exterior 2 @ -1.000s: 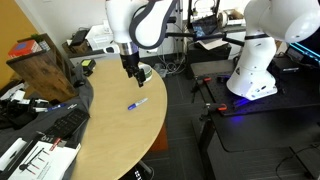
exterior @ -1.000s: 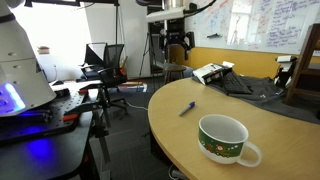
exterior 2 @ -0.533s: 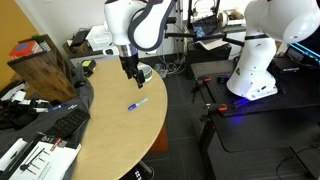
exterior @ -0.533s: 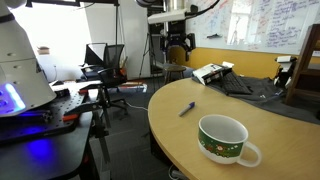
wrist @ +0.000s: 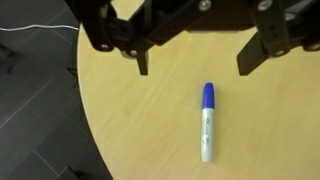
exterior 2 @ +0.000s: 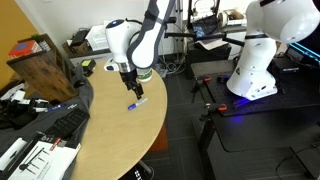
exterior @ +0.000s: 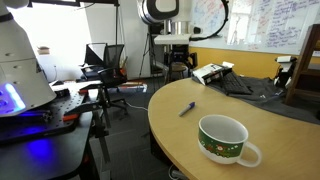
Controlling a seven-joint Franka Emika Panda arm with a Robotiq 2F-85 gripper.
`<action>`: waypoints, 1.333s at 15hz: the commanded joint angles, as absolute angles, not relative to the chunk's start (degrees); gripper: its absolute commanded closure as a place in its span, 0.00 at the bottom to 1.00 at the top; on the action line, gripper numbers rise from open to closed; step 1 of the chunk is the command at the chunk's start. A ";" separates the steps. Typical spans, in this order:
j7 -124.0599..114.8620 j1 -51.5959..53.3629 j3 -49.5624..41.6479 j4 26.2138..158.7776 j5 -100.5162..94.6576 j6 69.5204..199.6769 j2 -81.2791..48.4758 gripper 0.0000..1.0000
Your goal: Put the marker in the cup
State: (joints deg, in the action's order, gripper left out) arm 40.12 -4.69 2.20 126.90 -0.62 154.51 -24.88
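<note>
Curved pale-wood tabletop (exterior: 175, 135) w/ office bkgd behind. Nearest the camera in an exterior view sits the large green-patterned mug, white inside w/ a white handle, i.e. the cup (exterior: 224, 138); upright, and its interior looks empty as far as the view shows.

Beyond the cup, well apart from it, the slim white marker w/ bluish cap (exterior: 187, 108) lies flat on bare wood, touching nothing else. Wrist view shows the marker (wrist: 207, 122) lengthwise, cap end toward the fingers.

Farther from the cup again, the black two-finger gripper (exterior: 181, 62) hovers over the marker; wrist view has the gripper (wrist: 195, 65) w/ jaws spread wide, nothing btwn them, not touching the marker. An exterior view puts the gripper (exterior 2: 131, 88) just above the marker (exterior 2: 135, 104).

Farthest from the cup: whiteboard w/ handwriting (exterior: 270, 25) on the wall.

Progress, as judged: early. Nothing grasped yet. Left to do: descend, close on the marker, lift, carry over to the cup, release inside.
</note>
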 commanded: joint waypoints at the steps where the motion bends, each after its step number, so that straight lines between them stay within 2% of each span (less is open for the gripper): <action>1: 41.47 -9.38 6.17 121.72 -1.60 160.39 -33.05 0.00; 11: 39.97 -15.76 9.38 110.67 -5.19 158.52 -46.60 0.00; 12: 39.72 -15.67 9.13 110.05 -5.70 158.19 -47.24 0.16; 13: 39.82 -15.84 9.24 109.59 -6.10 157.96 -47.75 0.26; 20: 38.93 -14.97 7.91 108.05 -8.42 156.54 -48.90 0.80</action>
State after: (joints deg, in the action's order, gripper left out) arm 40.13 -14.89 7.84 109.35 -6.55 158.62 -48.68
